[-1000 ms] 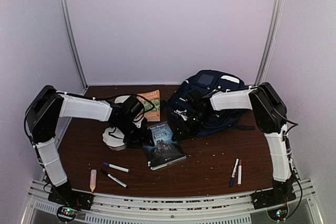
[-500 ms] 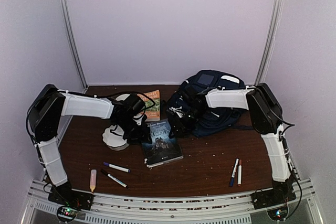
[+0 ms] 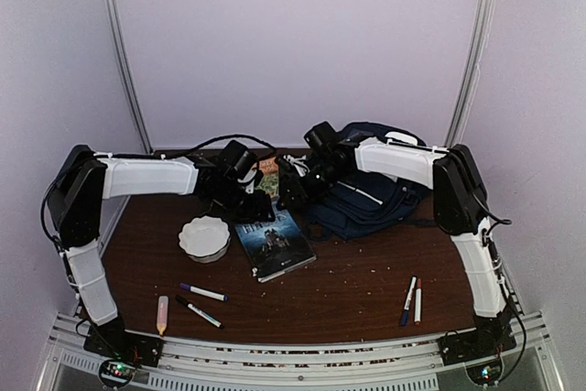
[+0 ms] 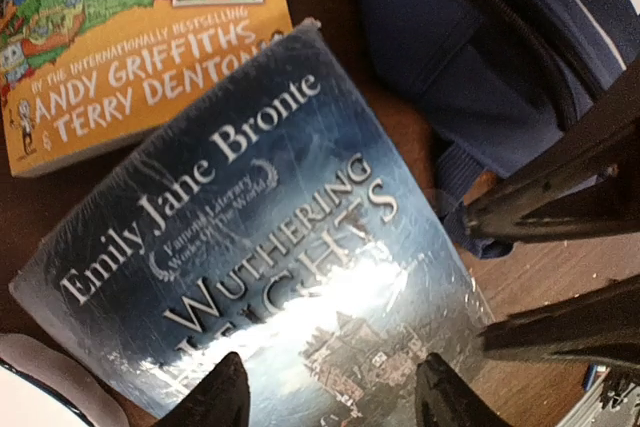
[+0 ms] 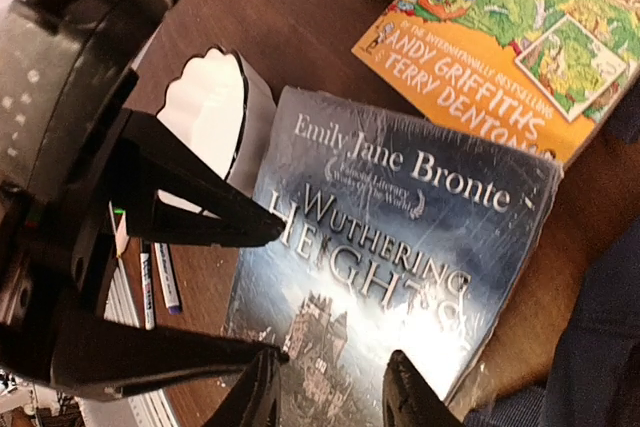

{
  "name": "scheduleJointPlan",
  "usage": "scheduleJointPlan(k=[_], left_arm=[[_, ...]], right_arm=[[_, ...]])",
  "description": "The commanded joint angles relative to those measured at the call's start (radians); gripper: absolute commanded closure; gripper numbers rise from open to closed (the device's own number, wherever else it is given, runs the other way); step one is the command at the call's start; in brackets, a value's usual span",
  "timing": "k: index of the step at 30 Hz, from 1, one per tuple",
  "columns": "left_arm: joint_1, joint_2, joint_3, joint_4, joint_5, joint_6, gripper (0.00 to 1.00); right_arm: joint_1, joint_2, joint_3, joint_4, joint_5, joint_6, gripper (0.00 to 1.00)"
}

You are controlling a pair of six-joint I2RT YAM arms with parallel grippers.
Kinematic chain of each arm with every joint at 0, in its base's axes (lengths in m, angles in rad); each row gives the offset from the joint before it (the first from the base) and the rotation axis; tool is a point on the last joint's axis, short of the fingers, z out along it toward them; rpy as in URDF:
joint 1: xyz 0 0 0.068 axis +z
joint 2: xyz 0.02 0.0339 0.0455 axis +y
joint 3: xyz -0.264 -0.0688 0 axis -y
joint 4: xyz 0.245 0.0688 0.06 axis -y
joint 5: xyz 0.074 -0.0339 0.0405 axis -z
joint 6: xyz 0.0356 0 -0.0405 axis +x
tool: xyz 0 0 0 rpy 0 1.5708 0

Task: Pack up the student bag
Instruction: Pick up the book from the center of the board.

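Both my arms have swung in toward the back middle of the table (image 3: 366,286) since a second ago, and the white bowl (image 3: 203,237) now sits uncovered. The student bag (image 3: 371,203) lies slumped at the back right, soft navy fabric with thin white stripes, its near edge just beside a glossy, film-wrapped dark paperback (image 4: 260,247). My right gripper (image 5: 330,367) hangs over that cover with its black fingers apart and nothing between them. My left gripper (image 4: 332,372) faces it over the same book, likewise spread and empty. An orange picture book (image 4: 130,57) lies flat, touching the paperback's far edge. The bowl has a scalloped rim. The tabletop is dark wood speckled with crumbs.
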State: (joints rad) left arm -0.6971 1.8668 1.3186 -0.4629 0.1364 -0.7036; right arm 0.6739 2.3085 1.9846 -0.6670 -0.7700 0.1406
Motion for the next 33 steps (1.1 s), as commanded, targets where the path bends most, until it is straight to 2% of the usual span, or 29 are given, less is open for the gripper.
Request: scheduleJointPlan(k=[1,4,9,15,19,25,29,33], left_arm=[[0.013,0.049,0.048,0.021,-0.045,0.000,0.42],[0.013,0.022,0.013,0.028,-0.046,-0.017,0.42],[0.013,-0.056,-0.030,-0.005,-0.021,-0.005,0.38],[0.013,-0.077,-0.120,0.003,0.105,-0.025,0.35],[0.013,-0.074,-0.152,-0.027,0.114,-0.044,0.35],[0.012,-0.015,-0.137,-0.097,0.125,-0.042,0.37],[0.011,0.004,-0.152,-0.052,0.138,-0.052,0.37],[0.011,0.011,-0.154,-0.028,0.136,-0.054,0.37]], right_arm=[[-0.006,0.088,0.074,-0.031,0.041,0.006,0.64],[-0.020,0.058,0.006,-0.012,0.050,0.005,0.61],[-0.041,-0.001,-0.098,0.020,0.055,-0.017,0.48],[-0.046,0.080,-0.060,-0.005,-0.053,-0.021,0.42],[-0.047,0.138,-0.025,-0.004,-0.133,0.007,0.40],[-0.046,0.164,-0.016,0.006,-0.172,0.050,0.36],[-0.045,0.188,-0.030,0.042,-0.249,0.088,0.35],[-0.046,0.173,-0.094,0.213,-0.392,0.213,0.47]])
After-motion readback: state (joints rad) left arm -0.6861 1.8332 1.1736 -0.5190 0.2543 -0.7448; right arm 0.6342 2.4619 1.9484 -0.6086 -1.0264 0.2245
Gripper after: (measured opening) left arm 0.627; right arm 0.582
